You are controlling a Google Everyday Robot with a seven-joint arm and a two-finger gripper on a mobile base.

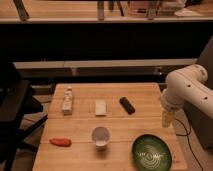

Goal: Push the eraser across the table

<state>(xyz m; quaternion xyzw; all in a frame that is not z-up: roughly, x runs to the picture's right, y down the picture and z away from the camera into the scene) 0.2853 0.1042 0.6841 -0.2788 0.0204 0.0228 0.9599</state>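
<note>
Wooden table (80, 127) carries a small bottle (67, 102), a pale block (101, 107), then the eraser (127, 105) right of centre, lying free. Gripper (167, 119) hangs beside the right edge, apart; its state cannot be told. Recommend low, square contact on approach.

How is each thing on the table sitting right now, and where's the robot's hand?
Eraser, lying flat, untouched.
Bowl, right way up, looks empty.
Cup, standing upright.
White block, lying flat.
Carrot, lying on its side.
Bottle, standing or lying, cannot tell.
Gripper, pointing down by the table's right edge, away from the eraser.
</note>
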